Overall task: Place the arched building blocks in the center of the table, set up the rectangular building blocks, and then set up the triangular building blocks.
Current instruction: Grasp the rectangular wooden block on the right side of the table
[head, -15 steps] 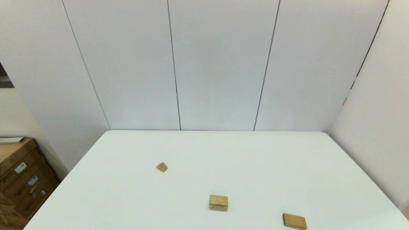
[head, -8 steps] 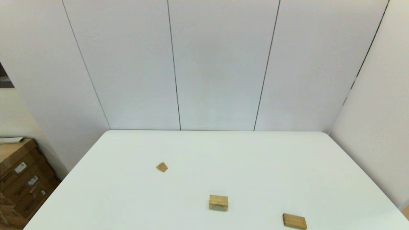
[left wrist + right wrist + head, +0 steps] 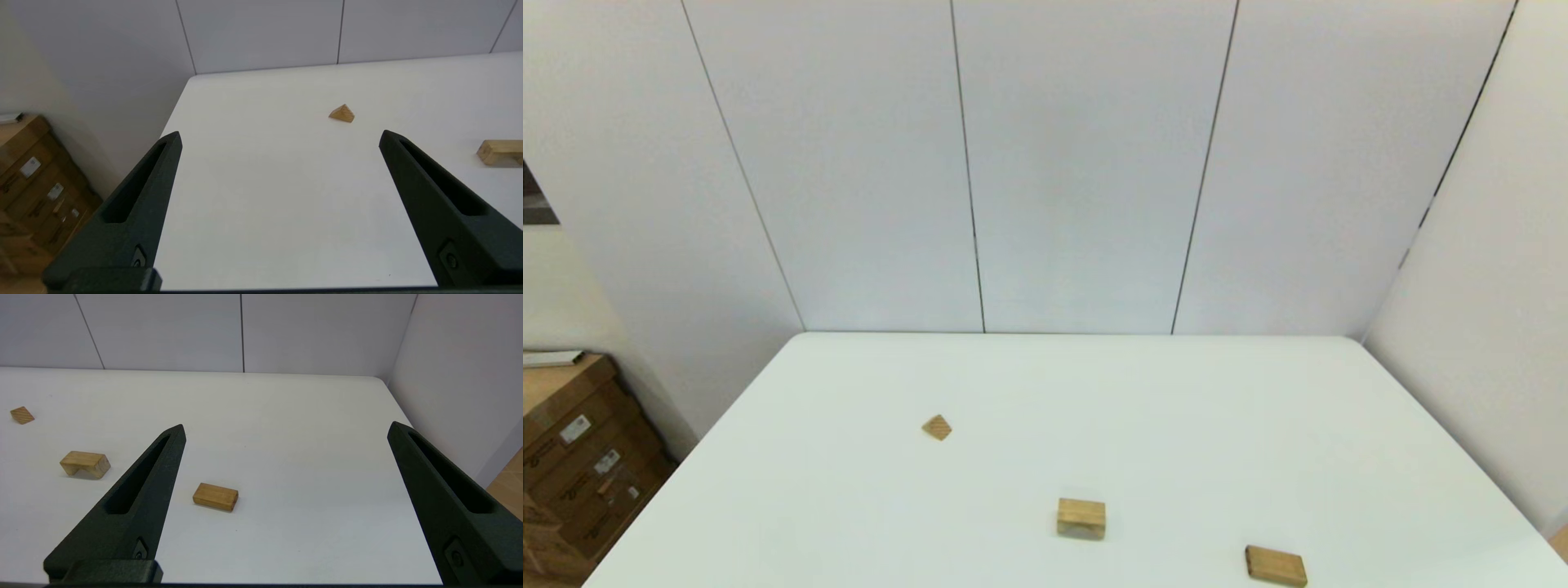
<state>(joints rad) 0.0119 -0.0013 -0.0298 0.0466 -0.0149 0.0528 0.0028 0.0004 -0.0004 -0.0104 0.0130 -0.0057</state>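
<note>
White worktop [image 3: 1258, 425] carried all three wooden pieces, lying apart from each other, none stacked.

Arched block [image 3: 1081, 518] sat near the worktop's front edge, roughly mid-width. From the right wrist view I saw it resting hollow side down [image 3: 85, 463]; only one end of it showed in the left wrist view [image 3: 500, 152].

Rectangular slab [image 3: 1275, 566] lay flat at the front right, right of the arched block and well apart from it. It was slightly skewed to the worktop edge. In the right wrist view it lay [image 3: 215, 496] just beside the inner finger.

Triangular wedge [image 3: 937, 427] was farther back and to the left, well apart from the other two. In the left wrist view I saw it peak up [image 3: 342, 113]; grain stripes showed on it in the right wrist view [image 3: 22, 415].

Left gripper [image 3: 279, 136] hung above the left front part of the worktop, fingers spread wide, nothing between them. Right gripper [image 3: 286, 430] hung above the right front part, fingers also spread wide and holding nothing. Neither arm showed in the head view, and neither gripper touched a block.

Cardboard boxes [image 3: 572, 457] stood off the worktop's left side. Grey panel wall [image 3: 1078, 163] ran behind it.
</note>
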